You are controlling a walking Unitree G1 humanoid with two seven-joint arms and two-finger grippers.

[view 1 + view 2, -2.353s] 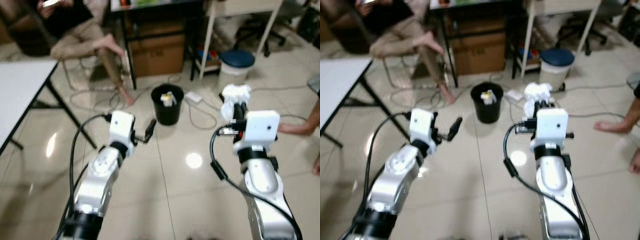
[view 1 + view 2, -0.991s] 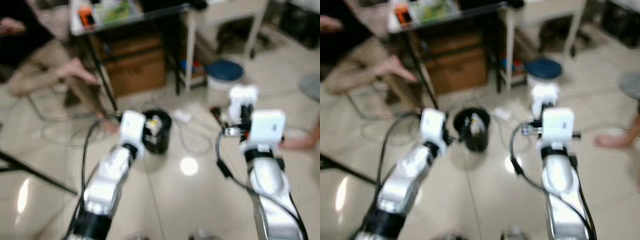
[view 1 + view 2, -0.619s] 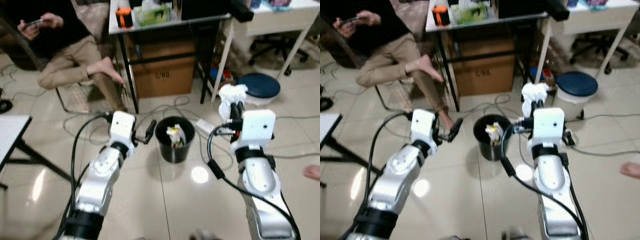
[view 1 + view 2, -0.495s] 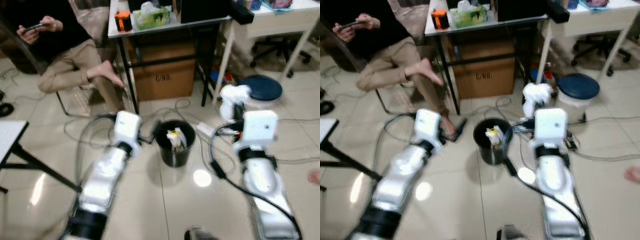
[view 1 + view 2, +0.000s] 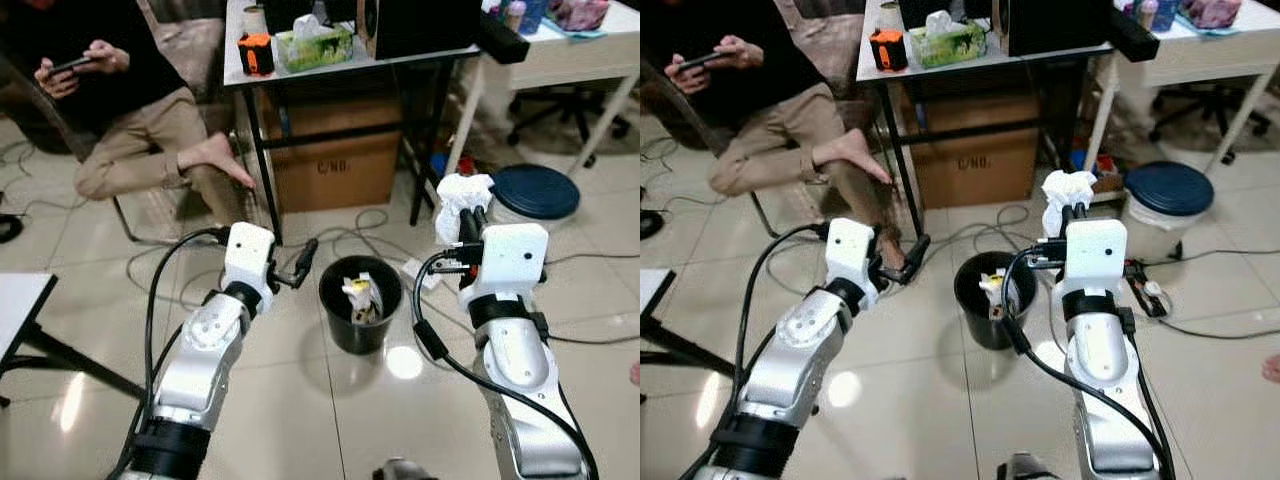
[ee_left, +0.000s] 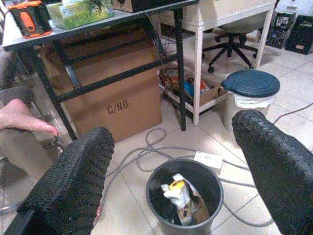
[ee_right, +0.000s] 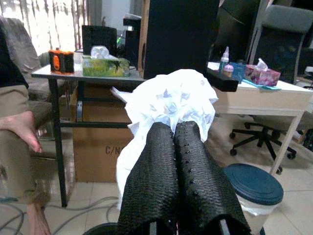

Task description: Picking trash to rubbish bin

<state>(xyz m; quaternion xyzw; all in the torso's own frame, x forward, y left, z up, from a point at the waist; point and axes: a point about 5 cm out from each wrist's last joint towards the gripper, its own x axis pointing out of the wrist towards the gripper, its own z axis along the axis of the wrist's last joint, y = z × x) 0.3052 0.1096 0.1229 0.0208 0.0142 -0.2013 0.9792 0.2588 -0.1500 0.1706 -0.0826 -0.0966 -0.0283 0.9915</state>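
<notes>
The robot stands on the shiny tiled floor (image 5: 300, 420) with both silver arms held out in front. The right gripper (image 5: 1070, 215) is up in the air, a little to the right of the round black plastic rubbish bin (image 5: 360, 303) and higher than its rim. Its jaws are squeezed together on a crumpled white paper tissue (image 7: 168, 110), which puffs out above the two black fingers (image 7: 159, 181). The left gripper (image 5: 303, 262) hangs just to the left of the bin with its jaws spread wide and nothing between them. The bin sits on the floor between the two arms, and it has some yellow and white scraps of trash (image 6: 180, 196) inside. Behind the bin is a black metal table (image 5: 330, 62) with a brown cardboard box (image 5: 335, 160) under it. A person (image 5: 130, 120) sits in a chair off to the left, barefoot, holding a phone. A white bucket with a dark blue lid (image 5: 1165, 205) stands to the right.
</notes>
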